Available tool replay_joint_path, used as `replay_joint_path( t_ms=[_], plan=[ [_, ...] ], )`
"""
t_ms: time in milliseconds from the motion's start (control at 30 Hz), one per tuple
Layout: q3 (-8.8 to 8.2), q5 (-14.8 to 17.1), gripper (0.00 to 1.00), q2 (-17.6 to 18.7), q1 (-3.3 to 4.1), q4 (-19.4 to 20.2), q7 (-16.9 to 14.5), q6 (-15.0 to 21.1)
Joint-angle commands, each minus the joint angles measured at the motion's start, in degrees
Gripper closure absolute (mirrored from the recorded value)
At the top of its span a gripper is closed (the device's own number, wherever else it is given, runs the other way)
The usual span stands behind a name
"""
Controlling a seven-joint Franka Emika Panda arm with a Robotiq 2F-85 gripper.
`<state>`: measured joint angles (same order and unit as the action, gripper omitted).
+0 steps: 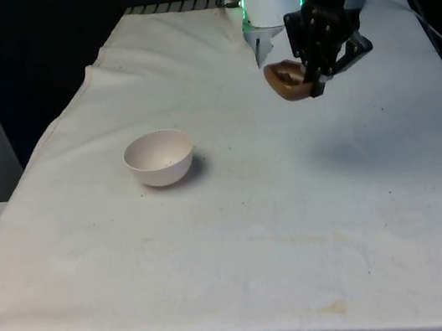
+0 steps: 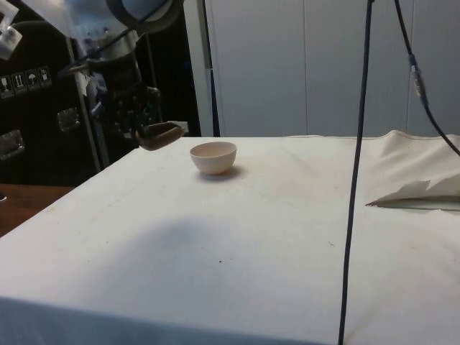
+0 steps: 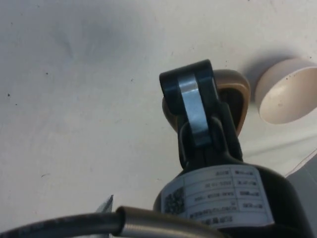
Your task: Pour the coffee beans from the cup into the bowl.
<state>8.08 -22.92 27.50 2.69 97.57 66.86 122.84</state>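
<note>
A brown cup [image 1: 286, 80] hangs in the air above the table, roughly upright, with my gripper [image 1: 313, 74] shut on its wall. In the side view the cup [image 2: 161, 135] and the gripper [image 2: 136, 123] sit just short of the bowl. A pale cream bowl [image 1: 160, 156] stands upright on the cloth toward the front view's left, apart from the cup; its inside looks bare. From the wrist the cup [image 3: 237, 99] shows behind one finger [image 3: 192, 101], with the bowl [image 3: 288, 92] beyond it. The cup's contents are hidden.
White cloth [image 1: 312, 201] covers the table, with wrinkles and a raised fold at the side view's right [image 2: 420, 190]. A black cable [image 2: 357, 165] hangs down in front of the side camera.
</note>
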Motion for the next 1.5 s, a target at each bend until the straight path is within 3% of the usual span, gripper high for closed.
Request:
replay_joint_path(
  t_ms=[0,67,100,133,200,333,367,400,567,667,700,733,967,1000,1033,1300,1333,1367,1467],
  plan=[
    [0.17,0.34,1.0,-0.69,-0.52,0.8,-0.8,1.32],
    [0.06,0.4,1.0,-1.03,-0.69,1.03,-1.49,1.43],
    [-0.23,0.0,1.0,-0.63,-0.23,0.52,-0.86,0.4],
    [-0.06,0.46,1.0,-1.15,-0.74,1.09,-1.78,1.49],
    [-0.17,0.52,1.0,-1.6,-1.03,1.09,-2.92,1.38],
    [-0.23,0.52,1.0,-2.01,-1.38,1.09,-4.3,1.38],
    [-0.52,0.06,1.0,-1.6,-0.97,0.57,-3.78,0.52],
    [-0.29,0.52,1.0,-2.18,-1.55,1.15,-4.98,1.38],
    [-0.52,0.52,1.0,-2.52,-1.95,1.49,-6.7,1.55],
    [-0.86,0.52,1.0,-2.75,-2.06,1.78,-7.73,1.66],
    [-1.2,0.06,1.0,-2.23,-1.6,1.03,-7.28,0.52],
    [-1.09,0.57,1.0,-2.92,-2.18,2.01,-8.42,1.72],
    [-2.06,0.52,1.0,-4.18,-2.58,3.95,-10.94,2.35],
    [-2.29,0.06,1.0,-3.67,-2.12,3.15,-10.26,1.15],
    [-2.18,0.52,1.0,-4.35,-2.64,4.24,-11.29,2.46],
    [-3.38,1.03,1.0,-5.84,-3.04,6.65,-14.27,3.95],
    [-3.72,0.34,1.0,-5.39,-2.52,5.96,-13.58,2.86],
    [-3.5,1.09,1.0,-5.96,-3.04,6.88,-14.55,4.13],
    [-3.9,1.2,1.0,-6.36,-3.15,7.62,-15.53,4.76]
  ],
)
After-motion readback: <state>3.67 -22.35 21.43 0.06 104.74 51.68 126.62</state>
